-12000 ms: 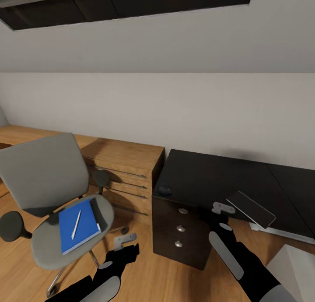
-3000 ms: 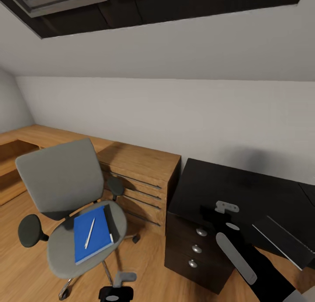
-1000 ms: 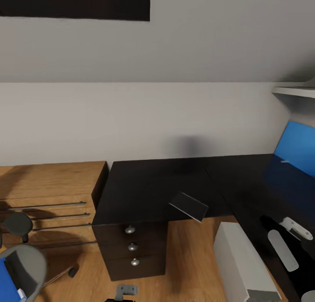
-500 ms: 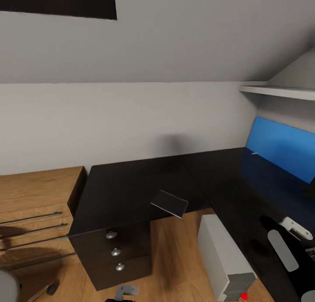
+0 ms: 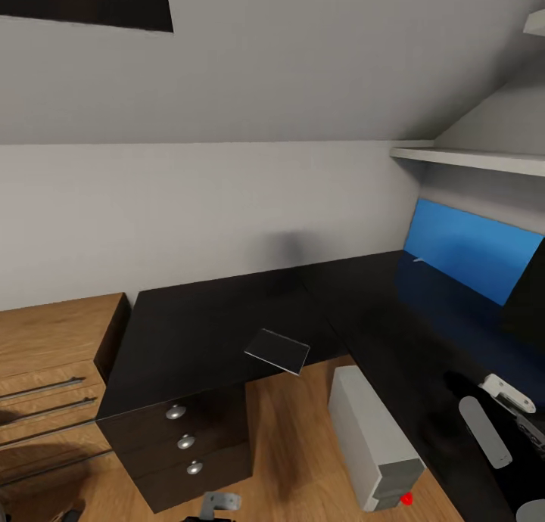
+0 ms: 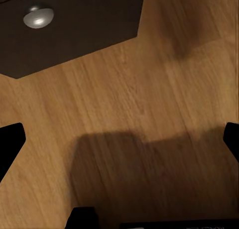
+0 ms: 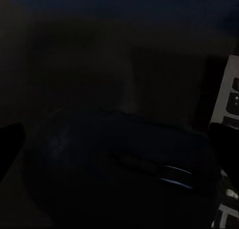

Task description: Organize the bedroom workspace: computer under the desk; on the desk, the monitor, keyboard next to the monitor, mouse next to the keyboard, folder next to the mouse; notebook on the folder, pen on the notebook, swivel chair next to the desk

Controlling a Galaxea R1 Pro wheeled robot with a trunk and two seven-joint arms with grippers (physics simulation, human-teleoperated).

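We see the black L-shaped tabletop (image 5: 204, 318) filling the corner of the bedroom, its drawer unit (image 5: 182, 450) near left. The monitor (image 5: 473, 250) stands dark at the far right on it. The computer (image 5: 371, 439) lies on the wood floor (image 5: 288, 446) under the tabletop's right wing. Our right claw (image 5: 506, 392) holds the mouse (image 7: 124, 174) between its fingers, clamped over the tabletop. Our left claw (image 6: 119, 139) hangs apart above the floor.
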